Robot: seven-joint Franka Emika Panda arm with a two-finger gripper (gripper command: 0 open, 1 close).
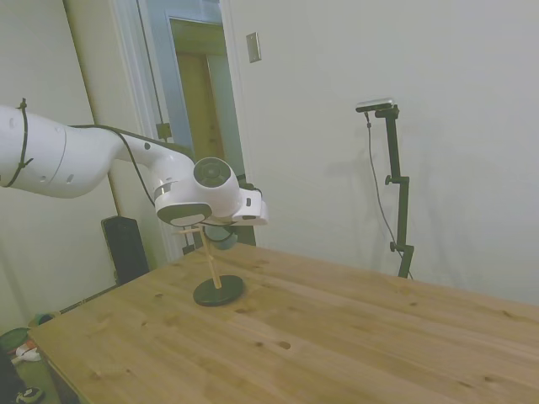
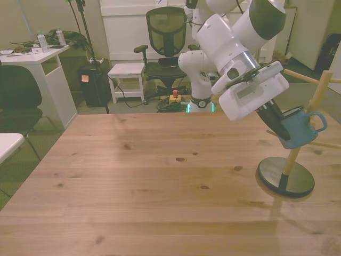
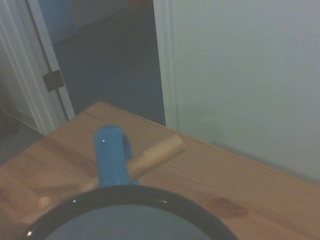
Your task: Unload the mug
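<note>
My gripper holds the light-blue mug (image 2: 299,129), its handle (image 2: 319,121) around a peg of a wooden mug tree (image 2: 317,101) with a dark round base (image 2: 285,176), at the front view's right. My gripper (image 2: 278,127) is tilted down against the mug's open side, and its dark finger reaches past the rim, down the mug's outer wall. In the wrist view the dark rim (image 3: 130,197) fills the near edge, with the blue handle (image 3: 111,155) looped over the wooden peg (image 3: 150,156). In the side view the mug (image 1: 222,236) is mostly hidden under the gripper (image 1: 215,229), above the tree's base (image 1: 219,290).
The wooden table (image 2: 149,176) stretches to the front view's left of the tree. More pegs (image 2: 301,77) stick out near the tree's top, close to my wrist. Behind the table stand an office chair (image 2: 166,37), a white stool (image 2: 127,72) and a desk (image 2: 37,58).
</note>
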